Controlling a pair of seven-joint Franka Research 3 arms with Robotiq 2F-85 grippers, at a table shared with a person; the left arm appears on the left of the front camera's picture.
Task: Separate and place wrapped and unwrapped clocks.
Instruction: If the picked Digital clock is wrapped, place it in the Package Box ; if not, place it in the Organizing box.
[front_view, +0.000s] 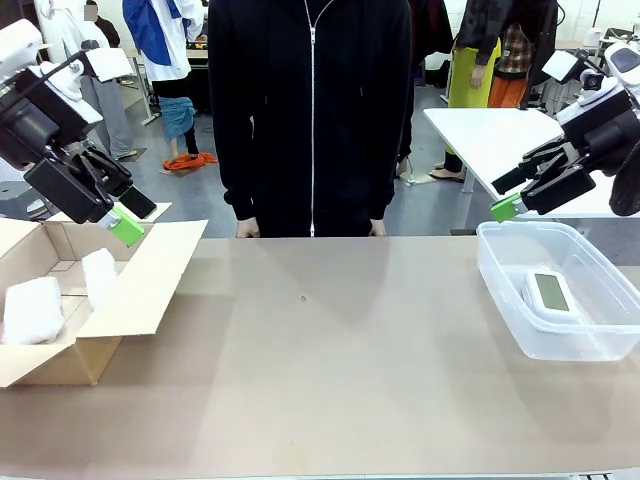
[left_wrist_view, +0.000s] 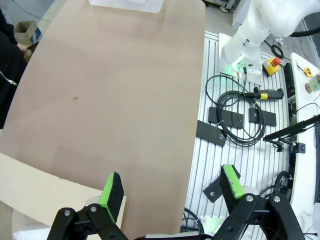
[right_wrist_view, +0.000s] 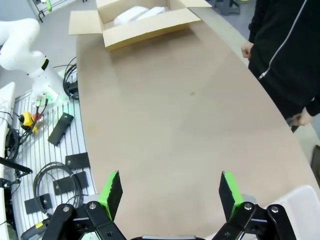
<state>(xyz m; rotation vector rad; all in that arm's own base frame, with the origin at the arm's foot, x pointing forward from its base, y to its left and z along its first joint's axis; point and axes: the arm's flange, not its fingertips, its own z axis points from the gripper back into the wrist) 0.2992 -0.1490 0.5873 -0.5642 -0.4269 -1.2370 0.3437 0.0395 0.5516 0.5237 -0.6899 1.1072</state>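
With both wrapped clocks (front_view: 35, 308) in cardboard box (front_view: 140, 285), bare clock (front_view: 548, 292) in plastic tub (front_view: 500, 262): left gripper (front_view: 127, 226), right gripper (front_view: 505, 207) open, empty. Wrap likely soft, slippery; grasp bundles mid-body. Bare casing likely rigid; grip long edges.

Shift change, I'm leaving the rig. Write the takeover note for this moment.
Left hand: open, empty, above the cardboard box.
Right hand: open, empty, above the clear plastic tub.
Both bubble-wrapped clocks lie in the box. The bare white clock lies screen up in the tub.
Done: wrapped and unwrapped are separated.
Left: apparently nothing on the table to sort. The person stands at the far edge.
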